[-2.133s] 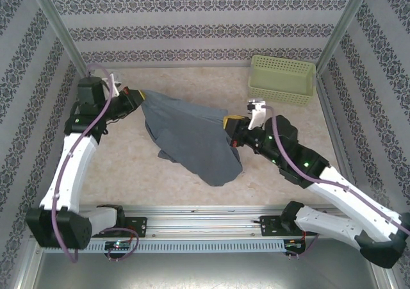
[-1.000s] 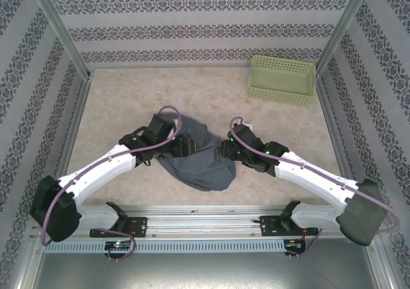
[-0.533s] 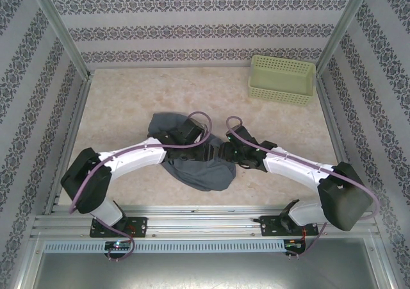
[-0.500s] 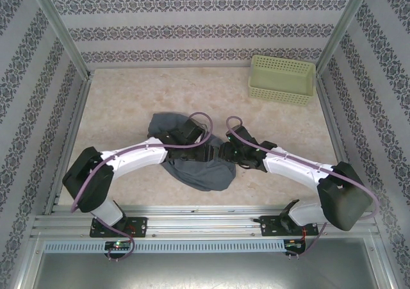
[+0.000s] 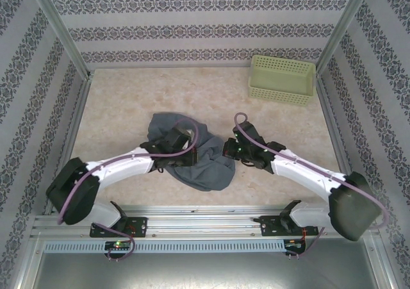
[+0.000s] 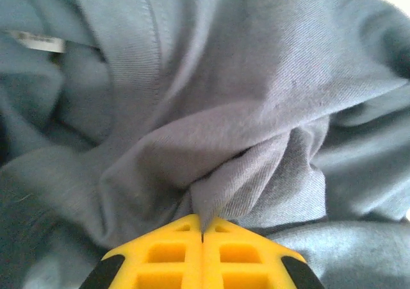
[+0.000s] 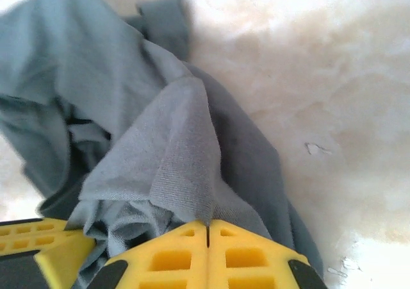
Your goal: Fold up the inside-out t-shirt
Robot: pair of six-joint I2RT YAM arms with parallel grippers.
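The inside-out t-shirt (image 5: 206, 167) lies crumpled in a slate-blue heap on the table, a little in front of the middle. My left gripper (image 5: 182, 150) is down on the heap's left side. In the left wrist view its yellow fingers (image 6: 166, 254) meet tip to tip, pinching a raised fold of the t-shirt (image 6: 256, 97). My right gripper (image 5: 228, 149) sits at the heap's right edge. Its yellow fingers (image 7: 250, 257) are also shut on a peaked fold of the t-shirt (image 7: 96, 65). A white label (image 6: 40, 42) shows near the collar seam.
A pale yellow-green perforated basket (image 5: 282, 79) stands at the back right against the wall. Bare beige tabletop (image 5: 128, 97) surrounds the heap. Patterned walls enclose the table on three sides. Another yellow finger (image 7: 38, 238) shows at the right wrist view's lower left.
Both grippers have come down from the held-up shirt onto the dropped heap and shut on folds of it. In the last half second the left arm drew back leftward.
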